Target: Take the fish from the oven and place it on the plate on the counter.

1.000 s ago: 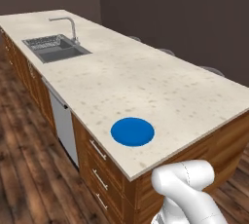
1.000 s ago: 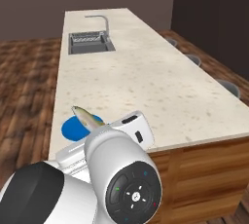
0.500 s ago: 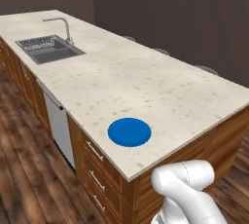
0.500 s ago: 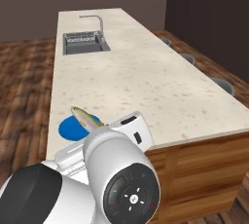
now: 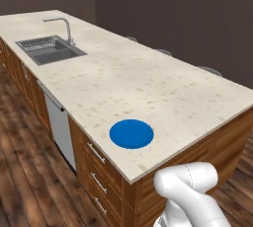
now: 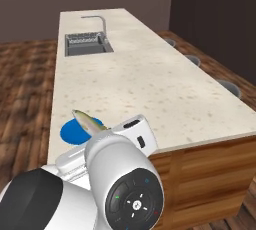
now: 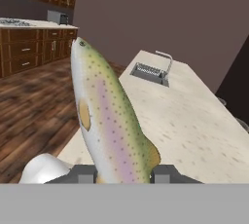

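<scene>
My gripper [image 7: 124,174] is shut on the fish [image 7: 109,121], a speckled green and pink one that stands up between the two finger tips in the hand view. From the right base view the fish [image 6: 89,122] pokes out past the white hand, hanging over the near edge of the counter [image 6: 150,89]. The blue plate [image 5: 131,133] lies flat near the front edge of the beige counter [image 5: 148,88], and the plate [image 6: 72,133] sits beyond the fish. The oven is out of view.
A steel sink [image 5: 49,49] with a tall faucet [image 5: 62,23] sits at the counter's far end. Wooden drawer fronts [image 5: 99,176] and a grey dishwasher panel [image 5: 58,125] face the wood floor. Stools [image 6: 227,86] line the far side. Wall cabinets [image 7: 29,47] stand across the room.
The whole picture has shifted slightly in both base views, so the base has moved a little. The fish stays in my grip over the plate's side of the counter.
</scene>
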